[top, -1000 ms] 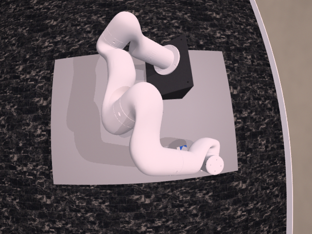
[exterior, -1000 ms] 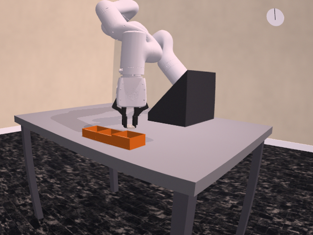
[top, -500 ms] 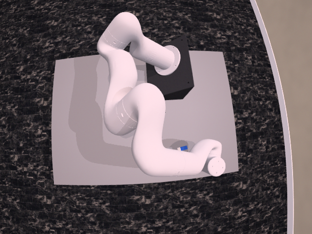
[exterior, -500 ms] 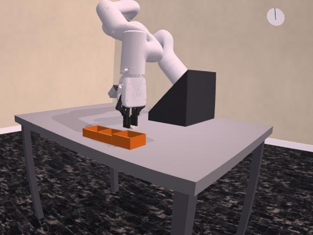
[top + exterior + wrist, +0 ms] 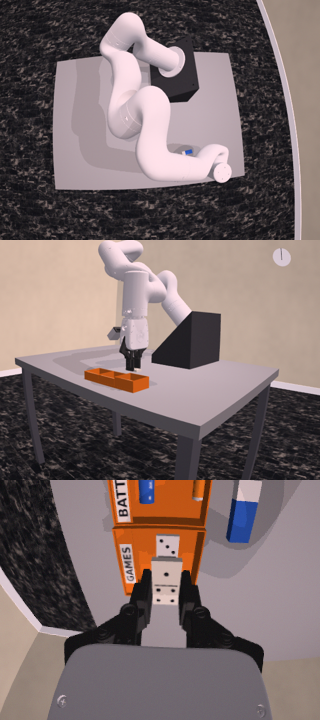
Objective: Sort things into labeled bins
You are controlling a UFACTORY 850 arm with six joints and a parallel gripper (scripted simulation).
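The hand (image 5: 133, 365) (image 5: 166, 582) pinched a white domino (image 5: 166, 574) above the orange GAMES bin (image 5: 192, 562), where another domino (image 5: 167, 545) lay. A blue-and-white block (image 5: 188, 152) (image 5: 243, 517) rested beside the bins on the tabletop (image 5: 206, 113) (image 5: 206, 389) (image 5: 250, 610).

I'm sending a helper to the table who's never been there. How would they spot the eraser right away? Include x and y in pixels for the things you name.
On the grey table (image 5: 206, 111) (image 5: 206, 384) stands a row of orange bins (image 5: 123, 386) (image 5: 119, 562). Beside the row, on the side away from its labels, lies the eraser (image 5: 188, 152) (image 5: 243, 520). It is a block, part white, part blue, and it lies outside the bins, unlike the batteries and the domino inside.
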